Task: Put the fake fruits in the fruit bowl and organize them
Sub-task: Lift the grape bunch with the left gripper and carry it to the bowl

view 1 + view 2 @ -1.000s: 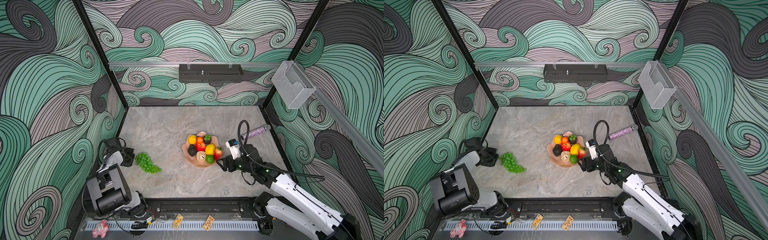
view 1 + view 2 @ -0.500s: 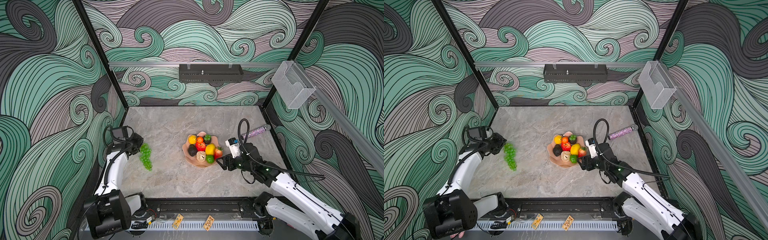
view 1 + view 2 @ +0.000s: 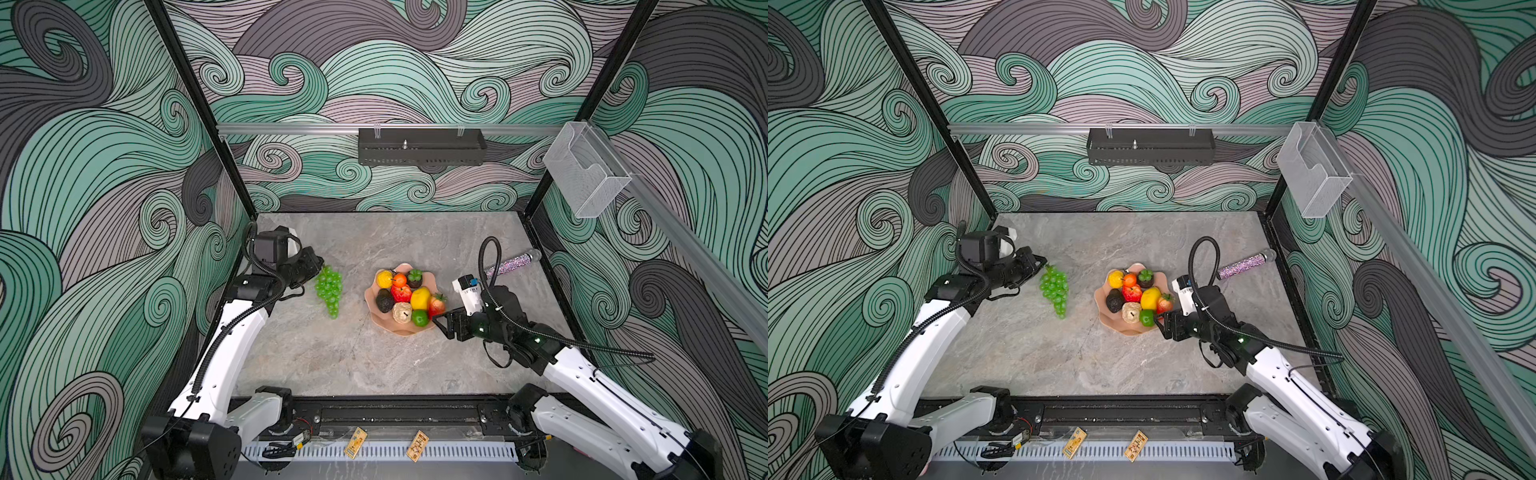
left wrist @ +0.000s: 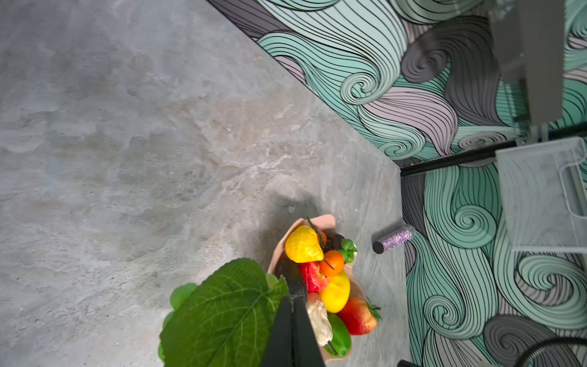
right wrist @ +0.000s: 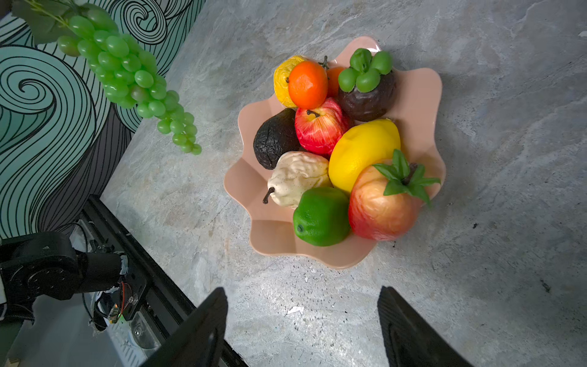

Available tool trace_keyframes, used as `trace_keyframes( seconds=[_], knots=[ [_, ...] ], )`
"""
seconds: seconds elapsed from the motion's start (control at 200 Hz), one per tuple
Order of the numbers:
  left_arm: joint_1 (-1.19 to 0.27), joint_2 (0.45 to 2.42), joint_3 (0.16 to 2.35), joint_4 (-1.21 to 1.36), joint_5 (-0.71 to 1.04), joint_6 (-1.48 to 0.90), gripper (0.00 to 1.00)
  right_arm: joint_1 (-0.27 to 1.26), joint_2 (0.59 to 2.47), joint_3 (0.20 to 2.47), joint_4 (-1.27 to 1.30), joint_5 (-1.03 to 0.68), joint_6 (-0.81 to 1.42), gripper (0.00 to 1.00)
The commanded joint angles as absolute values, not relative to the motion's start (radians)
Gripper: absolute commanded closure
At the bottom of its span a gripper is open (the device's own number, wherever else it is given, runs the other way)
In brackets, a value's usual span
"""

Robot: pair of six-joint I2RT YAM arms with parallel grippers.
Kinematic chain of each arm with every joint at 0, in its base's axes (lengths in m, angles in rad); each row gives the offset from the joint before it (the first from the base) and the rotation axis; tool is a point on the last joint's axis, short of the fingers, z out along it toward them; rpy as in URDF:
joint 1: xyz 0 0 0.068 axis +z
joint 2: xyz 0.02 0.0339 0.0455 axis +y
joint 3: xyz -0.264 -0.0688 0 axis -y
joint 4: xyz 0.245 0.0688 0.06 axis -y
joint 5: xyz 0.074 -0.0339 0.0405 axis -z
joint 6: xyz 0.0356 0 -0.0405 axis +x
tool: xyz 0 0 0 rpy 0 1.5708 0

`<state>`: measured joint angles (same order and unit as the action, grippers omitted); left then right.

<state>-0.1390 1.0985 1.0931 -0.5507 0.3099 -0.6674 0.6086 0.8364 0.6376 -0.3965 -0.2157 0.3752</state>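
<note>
Grey stone worktop carries the salmon fruit bowl, piled with fake fruits. At its nine o'clock I see the grape bunch dangling, its top clenched in my left tool. My right tool gapes, released, at the bowl's four o'clock.

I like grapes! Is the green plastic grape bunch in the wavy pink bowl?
Out. The green grape bunch hangs from the left gripper, beside the pink bowl.

A glittery purple cylinder lies on the grey bench at far right. A clear box hangs on the right wall, a black tray on the far wall.
</note>
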Motion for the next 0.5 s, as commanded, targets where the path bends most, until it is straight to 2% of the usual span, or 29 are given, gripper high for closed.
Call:
trace_keyframes(
  seconds=[0.0,0.205,0.495],
  knots=[
    [-0.195,1.116,1.175,-0.581,0.312,-0.614,1.0,0.612,0.825,0.675,-0.419,-0.199,0.376,0.25],
    [-0.324,1.156,1.27,-0.585,0.307,-0.594,1.0,0.613,0.83,0.681,-0.42,-0.189,0.38,0.25],
    [-0.428,1.241,1.329,-0.534,0.288,-0.578,1.0,0.612,0.844,0.693,-0.422,-0.184,0.378,0.25]
  ],
)
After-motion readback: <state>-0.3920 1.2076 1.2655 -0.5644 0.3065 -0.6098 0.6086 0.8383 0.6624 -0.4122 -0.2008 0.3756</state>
